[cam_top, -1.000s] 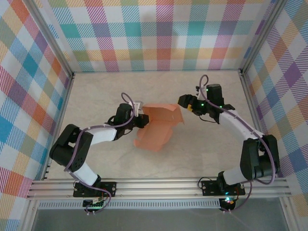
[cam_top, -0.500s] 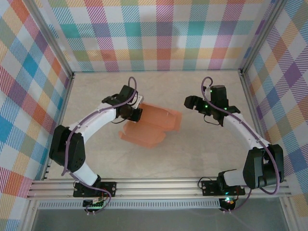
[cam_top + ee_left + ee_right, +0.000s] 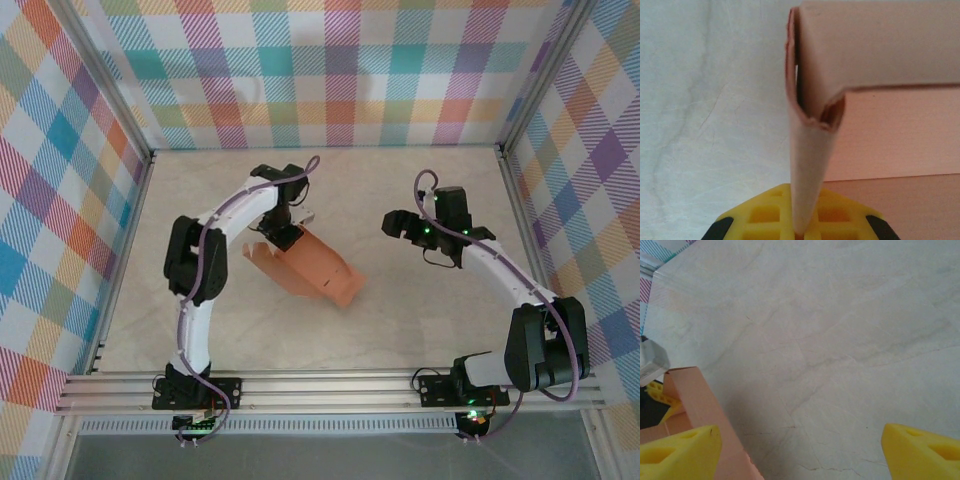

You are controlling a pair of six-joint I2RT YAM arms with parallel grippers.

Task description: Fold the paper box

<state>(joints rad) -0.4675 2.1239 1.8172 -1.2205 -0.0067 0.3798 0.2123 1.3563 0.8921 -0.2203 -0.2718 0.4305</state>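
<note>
Seen from above, the left gripper [image 3: 289, 231] is clamped shut on a thin flap of the salmon-orange paper box [image 3: 318, 268]. The partly folded box lies near the middle of the pale table [image 3: 430, 330]. The right gripper [image 3: 392, 224] hovers just right of it, apart from the card, fingers [image 3: 682, 452] spread wide and empty.
</note>
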